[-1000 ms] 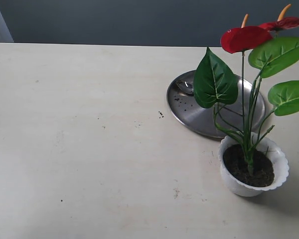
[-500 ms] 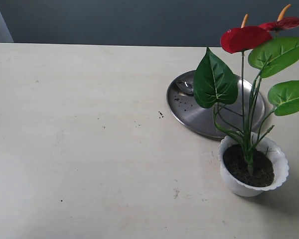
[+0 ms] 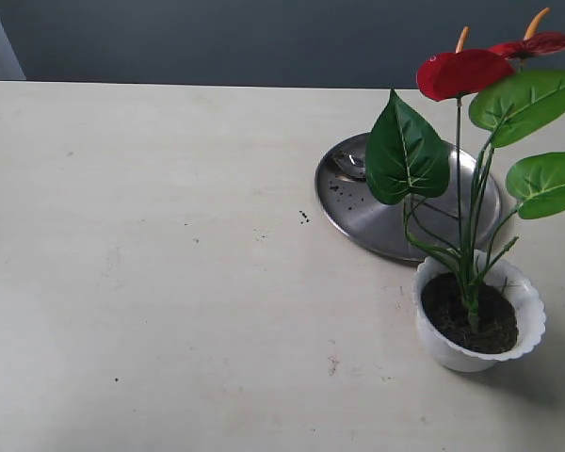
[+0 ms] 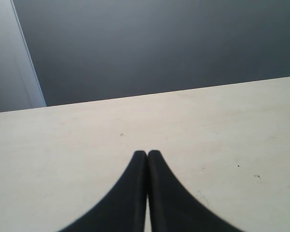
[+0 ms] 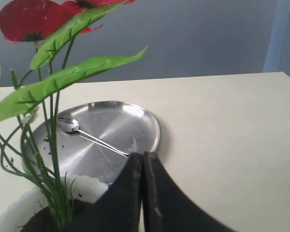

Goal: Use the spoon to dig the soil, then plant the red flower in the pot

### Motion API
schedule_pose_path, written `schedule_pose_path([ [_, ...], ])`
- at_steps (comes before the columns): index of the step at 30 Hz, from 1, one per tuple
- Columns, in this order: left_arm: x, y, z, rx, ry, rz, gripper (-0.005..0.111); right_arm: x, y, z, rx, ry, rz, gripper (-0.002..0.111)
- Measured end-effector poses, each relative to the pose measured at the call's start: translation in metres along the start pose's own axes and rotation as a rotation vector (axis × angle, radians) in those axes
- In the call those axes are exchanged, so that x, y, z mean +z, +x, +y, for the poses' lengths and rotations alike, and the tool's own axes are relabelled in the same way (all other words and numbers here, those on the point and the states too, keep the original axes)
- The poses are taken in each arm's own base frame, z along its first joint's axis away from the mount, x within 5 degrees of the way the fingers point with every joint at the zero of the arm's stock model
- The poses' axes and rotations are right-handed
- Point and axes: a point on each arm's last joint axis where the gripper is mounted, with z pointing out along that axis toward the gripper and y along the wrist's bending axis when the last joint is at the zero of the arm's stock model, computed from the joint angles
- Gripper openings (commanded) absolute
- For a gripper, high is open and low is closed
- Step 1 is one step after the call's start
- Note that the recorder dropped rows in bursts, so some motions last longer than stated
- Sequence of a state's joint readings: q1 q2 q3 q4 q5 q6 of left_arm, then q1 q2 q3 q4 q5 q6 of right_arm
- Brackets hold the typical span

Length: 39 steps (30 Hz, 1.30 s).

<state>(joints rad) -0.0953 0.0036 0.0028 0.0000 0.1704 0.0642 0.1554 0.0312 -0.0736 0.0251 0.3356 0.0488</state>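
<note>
The red flower (image 3: 463,73) stands upright with its stems set in the dark soil (image 3: 471,314) of the white scalloped pot (image 3: 443,347) at the right of the table; its blooms (image 5: 29,20) and the pot's rim (image 5: 82,186) also show in the right wrist view. The silver spoon (image 5: 69,124) lies on the steel plate (image 5: 135,125), its bowl (image 3: 349,164) toward the plate's far left rim. My right gripper (image 5: 143,155) is shut and empty, apart from the flower, beside the pot. Over bare table, my left gripper (image 4: 147,153) is shut and empty. Neither arm shows in the exterior view.
The round steel plate (image 3: 358,217) sits just behind the pot, with soil crumbs on it and a few specks (image 3: 304,217) on the table to its left. The pale table (image 3: 169,264) ends at a dark wall behind.
</note>
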Motion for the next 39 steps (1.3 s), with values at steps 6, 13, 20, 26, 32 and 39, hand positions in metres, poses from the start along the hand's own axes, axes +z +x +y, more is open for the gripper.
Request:
schedule_pose_path([
  [6,0.0,0.0,0.0,0.0,0.0,0.0,0.0,0.0,0.003,0.0,-0.006,0.003,0.029,0.0],
  [13,0.0,0.0,0.0,0.0,0.0,0.0,0.0,0.004,0.021,-0.002,-0.019,0.006,0.073,0.0],
  [20,0.0,0.0,0.0,0.0,0.0,0.0,0.0,0.004,0.025,-0.002,-0.031,0.006,0.088,0.0],
  [26,0.0,0.0,0.0,0.0,0.0,0.0,0.0,0.005,0.025,-0.002,-0.037,0.006,0.084,0.0],
  [32,0.0,0.0,0.0,0.0,0.0,0.0,0.0,0.005,0.025,-0.002,-0.037,0.006,0.084,0.0],
  [39,0.0,0.0,0.0,0.0,0.0,0.0,0.0,0.005,0.025,-0.002,-0.039,0.006,0.084,0.0],
])
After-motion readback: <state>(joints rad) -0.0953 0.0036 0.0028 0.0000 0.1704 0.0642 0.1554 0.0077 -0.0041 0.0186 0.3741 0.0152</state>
